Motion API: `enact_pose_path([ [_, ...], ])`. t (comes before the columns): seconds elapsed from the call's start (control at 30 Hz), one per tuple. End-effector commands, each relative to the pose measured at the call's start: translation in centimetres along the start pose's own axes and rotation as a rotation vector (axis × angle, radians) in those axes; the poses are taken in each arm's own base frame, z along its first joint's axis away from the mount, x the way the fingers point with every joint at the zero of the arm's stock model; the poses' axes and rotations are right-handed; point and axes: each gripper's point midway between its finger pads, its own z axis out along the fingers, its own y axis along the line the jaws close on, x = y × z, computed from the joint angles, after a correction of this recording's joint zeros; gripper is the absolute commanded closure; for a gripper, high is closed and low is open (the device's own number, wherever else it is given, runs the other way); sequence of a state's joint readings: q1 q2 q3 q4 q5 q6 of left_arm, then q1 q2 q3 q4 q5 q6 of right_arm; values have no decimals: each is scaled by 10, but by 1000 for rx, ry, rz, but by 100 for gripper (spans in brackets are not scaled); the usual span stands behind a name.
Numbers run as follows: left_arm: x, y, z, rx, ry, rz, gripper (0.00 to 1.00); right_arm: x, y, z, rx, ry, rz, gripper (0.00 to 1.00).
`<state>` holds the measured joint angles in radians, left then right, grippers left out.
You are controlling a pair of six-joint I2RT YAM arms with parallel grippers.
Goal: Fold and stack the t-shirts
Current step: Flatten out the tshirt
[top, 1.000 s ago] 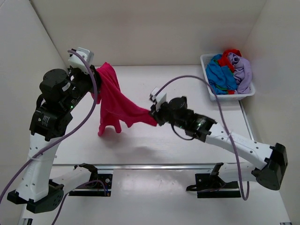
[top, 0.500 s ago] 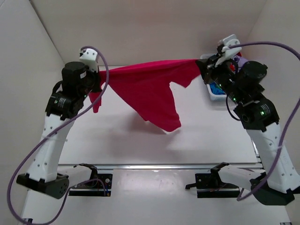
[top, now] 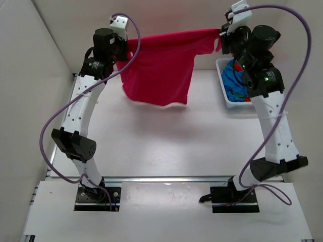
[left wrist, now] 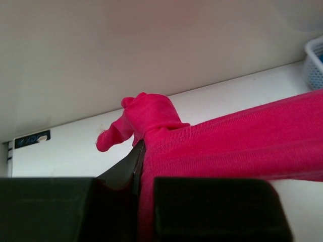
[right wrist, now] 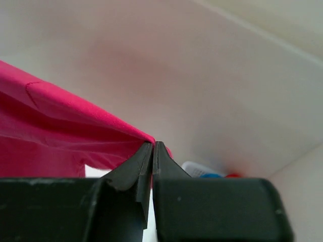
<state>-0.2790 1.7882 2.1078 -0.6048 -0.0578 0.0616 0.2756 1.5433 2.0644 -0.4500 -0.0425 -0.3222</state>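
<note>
The magenta-pink t-shirt [top: 161,70] hangs stretched in the air between both raised arms, well above the table. My left gripper [top: 127,44] is shut on its left top corner; cloth bunches over the jaws in the left wrist view [left wrist: 151,121]. My right gripper [top: 220,34] is shut on the right top corner, and the shirt's edge runs leftward from the closed tips in the right wrist view [right wrist: 60,116]. Other t-shirts, blue [top: 236,80] with red above it, lie in the basket, partly hidden by my right arm.
A white slatted basket [top: 237,104] stands at the table's back right; its rim also shows in the left wrist view [left wrist: 314,63] and the right wrist view [right wrist: 194,169]. White walls enclose the table on the left, back and right.
The right arm has risen and both arms have moved toward the back wall. The shirt went from a bunched, sagging drape to a flat spread sheet hanging between the grippers.
</note>
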Motion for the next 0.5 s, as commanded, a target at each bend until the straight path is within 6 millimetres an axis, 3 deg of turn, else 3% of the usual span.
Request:
enact_pose_path([
  [0.0, -46, -7, -25, 36, -128, -21, 100, -84, -32, -63, 131, -210, -62, 100],
  [0.03, -38, -4, -23, 25, -104, -28, 100, -76, -24, -70, 108, -194, -42, 100],
  [0.1, 1, 5, -13, 0, 4, -55, 100, -45, -3, -67, 48, -133, -6, 100],
  [0.13, 13, 9, -13, -14, 37, -90, 100, -16, 12, -66, 15, -65, 26, 100],
  [0.2, 69, 15, -11, -42, 192, -110, 99, 39, 60, -71, -84, 52, 83, 100],
  [0.23, 90, 20, -14, -48, 254, -116, 89, 54, 69, -74, -91, 89, 100, 100],
  [0.27, 112, 20, -18, -43, 312, -116, 38, 72, 92, -83, -138, 128, 120, 100],
  [0.3, 134, 23, -26, -51, 380, -125, 2, 91, 109, -93, -175, 184, 166, 100],
  [0.4, 178, 35, -51, -79, 513, -206, 2, 111, 163, -114, -372, 262, 296, 100],
  [0.47, 191, 37, -64, -77, 504, -234, 1, 128, 227, -144, -529, 327, 351, 100],
])
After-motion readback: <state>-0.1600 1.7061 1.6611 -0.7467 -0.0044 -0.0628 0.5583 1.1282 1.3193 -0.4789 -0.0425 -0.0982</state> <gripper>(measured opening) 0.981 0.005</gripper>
